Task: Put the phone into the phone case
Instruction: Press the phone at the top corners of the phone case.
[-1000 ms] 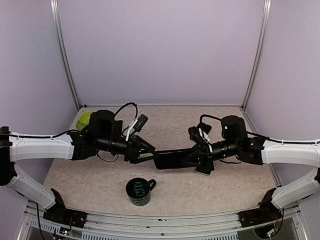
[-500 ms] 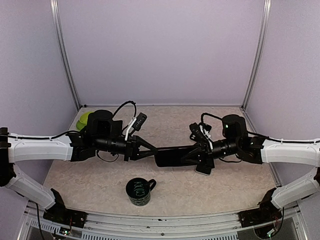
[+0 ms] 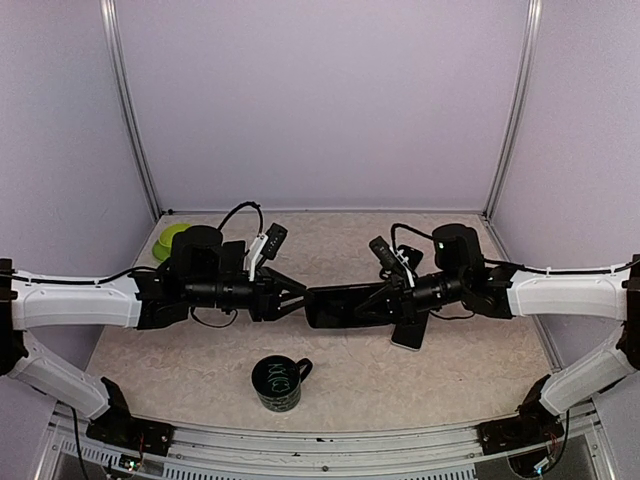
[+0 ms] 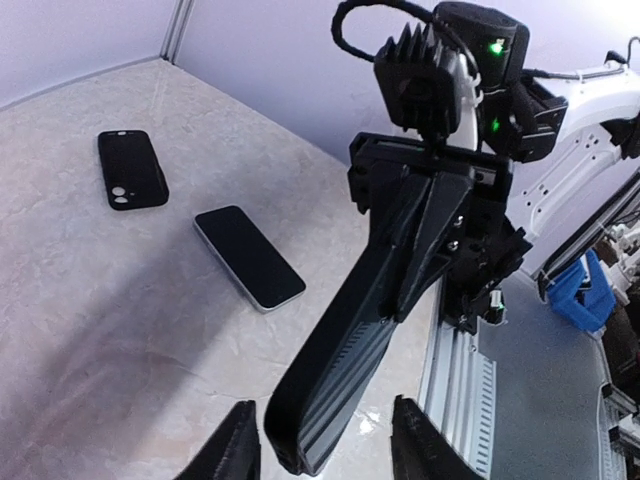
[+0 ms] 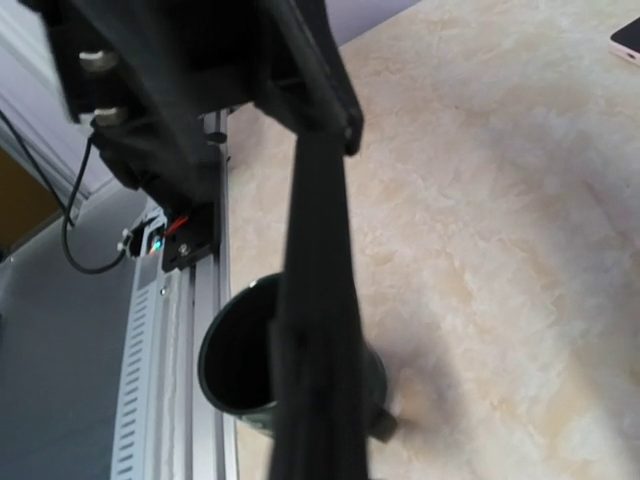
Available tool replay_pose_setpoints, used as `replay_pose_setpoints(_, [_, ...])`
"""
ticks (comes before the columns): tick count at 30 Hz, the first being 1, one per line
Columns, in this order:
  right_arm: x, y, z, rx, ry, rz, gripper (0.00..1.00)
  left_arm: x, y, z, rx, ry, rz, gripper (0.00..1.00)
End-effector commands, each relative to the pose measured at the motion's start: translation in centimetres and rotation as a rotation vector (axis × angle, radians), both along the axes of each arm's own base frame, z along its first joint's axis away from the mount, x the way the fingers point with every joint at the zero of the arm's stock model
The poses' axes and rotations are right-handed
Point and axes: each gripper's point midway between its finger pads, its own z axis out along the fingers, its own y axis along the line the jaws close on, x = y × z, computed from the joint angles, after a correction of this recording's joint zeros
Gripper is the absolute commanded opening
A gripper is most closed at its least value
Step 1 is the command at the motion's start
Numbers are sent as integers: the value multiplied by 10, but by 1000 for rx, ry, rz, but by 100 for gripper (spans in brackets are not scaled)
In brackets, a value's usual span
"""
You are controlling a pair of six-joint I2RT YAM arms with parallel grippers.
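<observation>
Over the marbled table (image 3: 470, 370) the left hand (image 4: 325, 445), pinched on the raised black slab (image 3: 345, 306) a moment ago, now stands half-wide around its end, while the right hand (image 3: 380, 303) clamps it, and the phone (image 4: 248, 257) lies near the phone case (image 4: 131, 169), apart, so the insertion seems not begun.

the left gripper (image 4: 322, 420) stands with its fingers (image 4: 237, 450) apart at the bottom edge of the frame, flanking the lower end of a long black slab (image 4: 340, 350). the slab slants up to centre frame, where the right gripper (image 4: 415, 262) clamps it. at upper left, on the marbled table (image 4: 110, 330), a black phone case (image 4: 131, 169) and a phone (image 4: 248, 257) lie apart.
</observation>
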Motion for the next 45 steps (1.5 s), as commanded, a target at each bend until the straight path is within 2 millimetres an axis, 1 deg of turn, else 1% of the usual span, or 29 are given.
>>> replay_pose_setpoints(1, [11, 7, 43, 113, -62, -22, 0, -2, 4, 21, -85, -13, -13, 51])
replay_pose_setpoints(3, [12, 6, 47, 127, -52, -25, 0, -4, 6, 21, -102, -3, -27, 54])
replay_pose_setpoints(6, [12, 5, 52, 149, -42, -32, 0, -9, 5, 20, -116, 12, -60, 56])
replay_pose_setpoints(9, [11, 5, 58, 181, -26, -26, 0, -9, 3, 16, -110, 23, -70, 58])
replay_pose_setpoints(13, [9, 4, 63, 220, -3, -15, 0, -10, 1, 11, -106, 37, -80, 59])
replay_pose_setpoints(19, [7, 5, 68, 251, 23, 3, 0, -12, -2, 10, -113, 44, -98, 57])
replay_pose_setpoints(22, [7, 6, 66, 249, 32, 15, 0, -13, -3, 12, -120, 46, -103, 51])
replay_pose_setpoints(24, [7, 6, 66, 249, 32, 13, 0, -14, -4, 11, -124, 50, -109, 45])
replay_pose_setpoints(28, [8, 6, 66, 250, 20, 12, 0, -15, -5, 12, -133, 59, -116, 27])
replay_pose_setpoints(31, [10, 5, 64, 241, -12, 3, 0, -13, -6, 10, -138, 80, -110, 5])
replay_pose_setpoints(32, [12, 5, 63, 237, -31, -9, 0, -12, -6, 9, -139, 92, -104, 0])
replay_pose_setpoints(37, [16, 1, 60, 215, -102, -45, 0, -11, -8, 10, -159, 124, -114, 0])
replay_pose_setpoints(38, [16, 1, 60, 214, -106, -43, 0, -11, -8, 10, -160, 124, -118, 2])
replay_pose_setpoints(42, [14, 2, 59, 216, -95, -28, 0, -9, -6, 14, -165, 112, -117, 30])
replay_pose_setpoints(45, [10, 2, 61, 229, -71, 0, 0, -8, -3, 14, -162, 106, -114, 43])
